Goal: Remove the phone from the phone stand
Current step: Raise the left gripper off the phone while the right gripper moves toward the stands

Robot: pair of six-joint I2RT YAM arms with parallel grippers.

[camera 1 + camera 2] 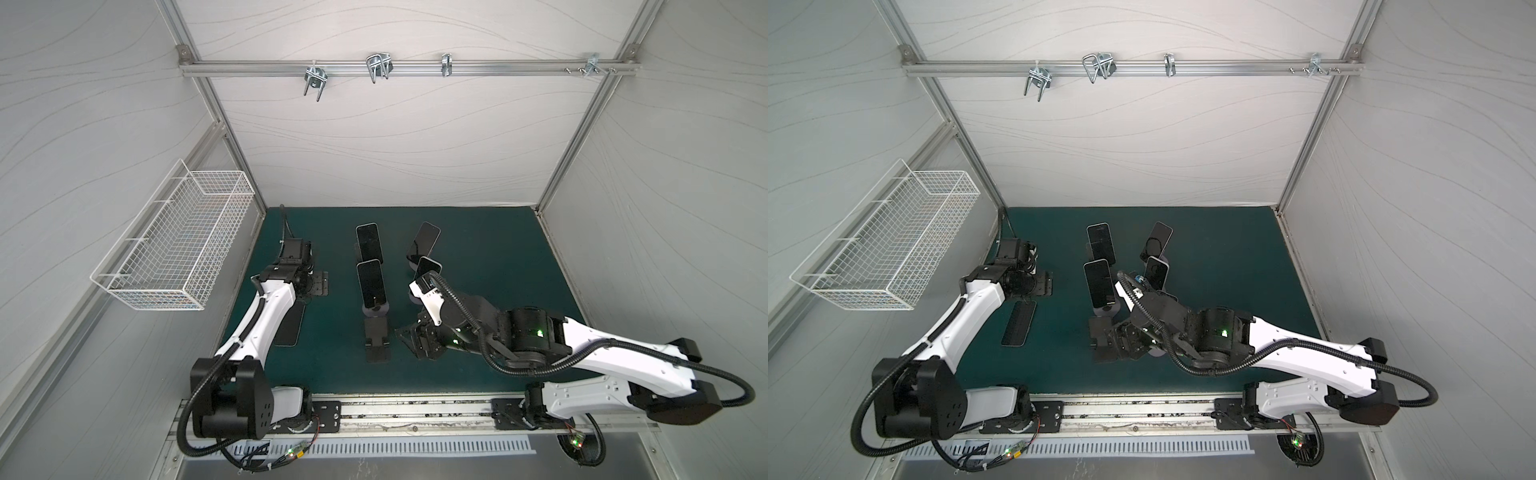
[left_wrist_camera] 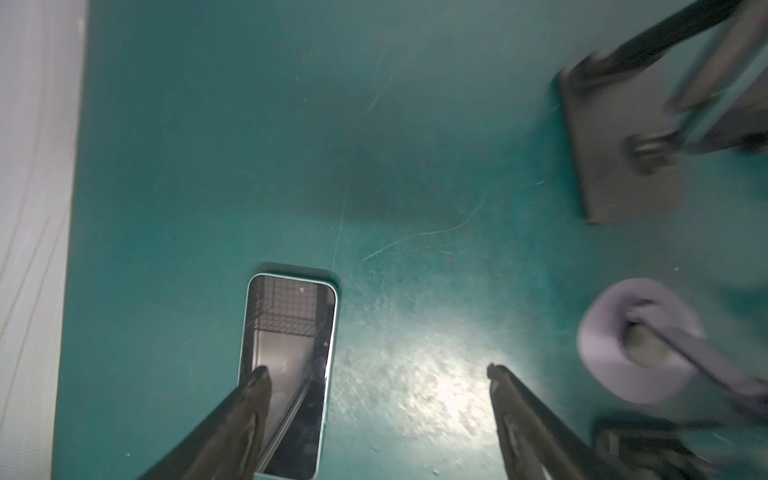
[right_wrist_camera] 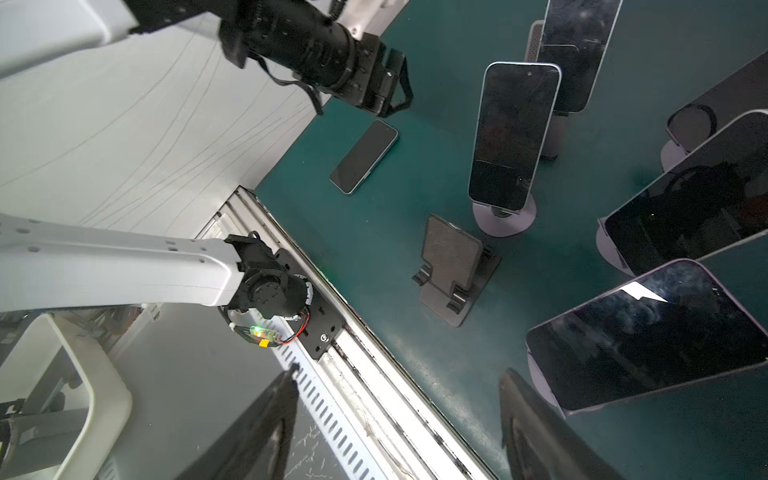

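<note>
A flat phone [image 2: 286, 374] is seen lying on the desk [image 2: 415, 124], left of the empty black stand [image 1: 377, 338]. The left end effector [image 2: 378, 370] is held over the flat phone's edge, spread wide and empty. Right of that stand, the right end effector [image 3: 399, 370] is likewise spread with nothing gripped, close beside a propped phone [image 3: 648, 332] on its purple stand [image 3: 542, 384]. The approach is judged to be in hand. Next, the fingers must be brought around the propped phone's edges and closed, and the phone lifted clear.
</note>
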